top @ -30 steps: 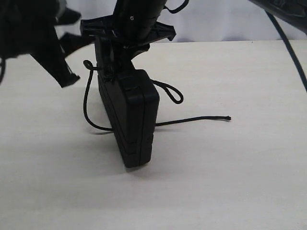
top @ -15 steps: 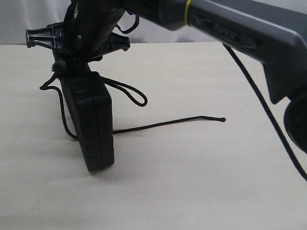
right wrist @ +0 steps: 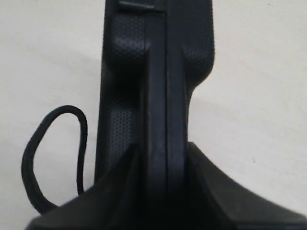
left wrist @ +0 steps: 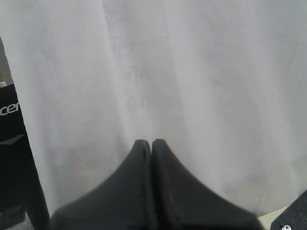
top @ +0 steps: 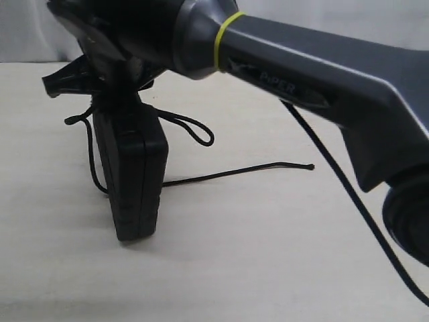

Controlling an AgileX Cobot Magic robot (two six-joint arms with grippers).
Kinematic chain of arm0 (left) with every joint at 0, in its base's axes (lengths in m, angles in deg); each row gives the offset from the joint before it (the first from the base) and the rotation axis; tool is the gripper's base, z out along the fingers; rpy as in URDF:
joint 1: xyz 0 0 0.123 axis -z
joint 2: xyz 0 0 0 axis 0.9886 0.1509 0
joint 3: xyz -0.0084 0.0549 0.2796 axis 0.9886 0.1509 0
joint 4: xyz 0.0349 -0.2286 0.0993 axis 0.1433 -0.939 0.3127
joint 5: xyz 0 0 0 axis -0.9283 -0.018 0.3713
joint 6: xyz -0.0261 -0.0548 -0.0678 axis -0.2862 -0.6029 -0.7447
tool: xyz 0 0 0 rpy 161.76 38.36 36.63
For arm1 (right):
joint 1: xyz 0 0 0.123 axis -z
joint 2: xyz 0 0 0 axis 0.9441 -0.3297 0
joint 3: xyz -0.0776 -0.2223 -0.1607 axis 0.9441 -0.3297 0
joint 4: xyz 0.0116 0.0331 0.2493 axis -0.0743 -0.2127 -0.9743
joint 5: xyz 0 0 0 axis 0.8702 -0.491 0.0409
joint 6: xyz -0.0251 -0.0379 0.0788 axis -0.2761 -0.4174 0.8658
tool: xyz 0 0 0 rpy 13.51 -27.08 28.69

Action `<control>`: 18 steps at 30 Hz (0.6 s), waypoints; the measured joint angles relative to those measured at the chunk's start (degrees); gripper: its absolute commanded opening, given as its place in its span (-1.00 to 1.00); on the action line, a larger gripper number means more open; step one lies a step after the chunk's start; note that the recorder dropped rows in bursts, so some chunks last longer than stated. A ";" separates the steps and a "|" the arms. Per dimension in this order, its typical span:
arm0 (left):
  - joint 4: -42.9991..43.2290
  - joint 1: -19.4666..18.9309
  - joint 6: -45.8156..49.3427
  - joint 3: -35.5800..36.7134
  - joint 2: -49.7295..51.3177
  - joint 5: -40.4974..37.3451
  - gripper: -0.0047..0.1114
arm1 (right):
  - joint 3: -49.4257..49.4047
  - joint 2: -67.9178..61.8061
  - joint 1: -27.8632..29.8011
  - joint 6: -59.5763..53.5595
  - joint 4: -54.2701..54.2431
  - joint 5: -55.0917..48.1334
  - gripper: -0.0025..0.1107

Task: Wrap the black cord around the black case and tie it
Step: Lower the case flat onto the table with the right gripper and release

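Matte black braided cord (top: 88, 154) hangs in a slack curve down the left side of the flat rectangular matte black plastic case (top: 134, 174), reaching the pale wooden bench (top: 268, 255) just beside the case's foot. The case is held upright off the bench at the left of the exterior view. At its top the cord bunches into a dark tangle; whether this is a knot cannot be told.

The right claw (right wrist: 162, 158) comes down onto the upper edge of the case. In the right wrist view its two fingers sit pressed against the two broad faces, clamped on the case, with a bend of cord sticking out in the air to one side.

To the right of the case's top a small loop of cord juts out in the air. Lower down, a long free tail lies on the bench and runs rightward, well clear of the case, to a frayed tip.

Farther right, the grey arm (top: 322, 87) with a yellow ring (top: 224, 37) slants across the view.

The left claw (left wrist: 151, 148) faces a white cloth (left wrist: 192, 72), its fingers pressed together on nothing.
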 measured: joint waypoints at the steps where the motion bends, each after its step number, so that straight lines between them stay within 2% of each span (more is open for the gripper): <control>1: 0.00 0.00 0.00 0.00 0.00 0.01 -0.92 | 0.00 -0.10 -0.57 0.00 -0.01 0.65 -0.88; 15: 0.00 0.00 0.00 0.12 -6.18 0.24 -0.92 | 0.34 -2.07 -5.56 -2.28 -0.71 5.78 -0.87; 18: 0.00 0.00 0.00 0.12 -8.14 0.24 -0.92 | 0.72 -2.84 -5.67 -4.05 -2.30 6.39 -0.75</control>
